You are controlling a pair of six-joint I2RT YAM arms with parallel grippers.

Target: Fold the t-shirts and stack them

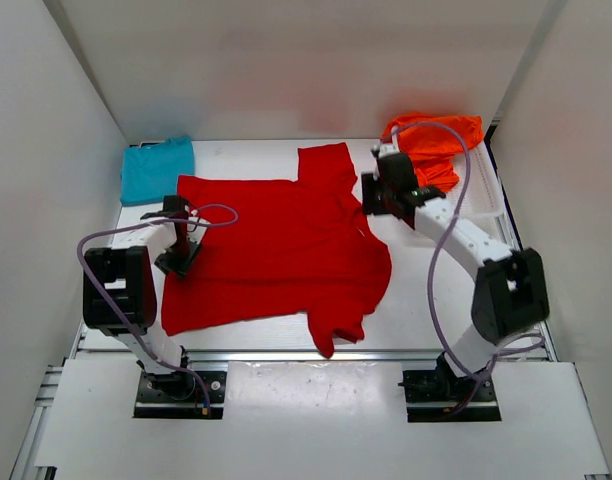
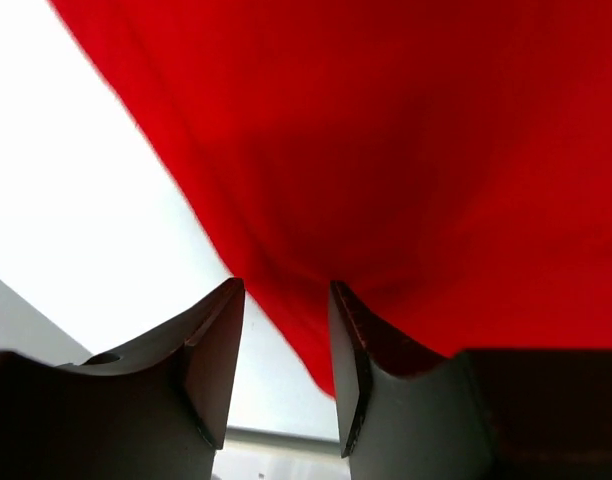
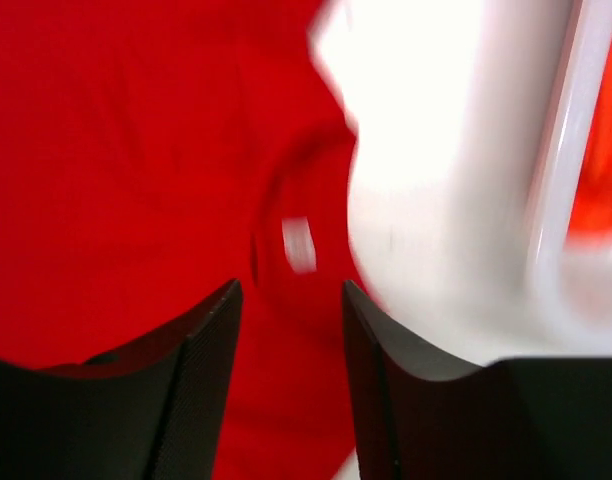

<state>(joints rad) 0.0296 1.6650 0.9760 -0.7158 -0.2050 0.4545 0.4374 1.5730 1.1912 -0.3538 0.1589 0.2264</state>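
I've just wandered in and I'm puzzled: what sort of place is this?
Probably a robot test cell, not a laundry: bare white walls box in a table where two bolted arms reach over a red t-shirt.

White table (image 1: 426, 300), red t-shirt (image 1: 276, 250) spread out, teal t-shirt (image 1: 158, 170) far left, basket (image 1: 498, 205) seemingly right

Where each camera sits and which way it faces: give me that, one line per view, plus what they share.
Top external: above and behind the arms, looking down on the red t-shirt, teal t-shirt and orange t-shirt; both arms, left gripper and right gripper show.
Left wrist: on the left arm, facing down at the red t-shirt's edge; own fingers show, apart.
Right wrist: on the right arm, facing down at its collar, blurred; own fingers show, apart.
Shared: all three see the red t-shirt.
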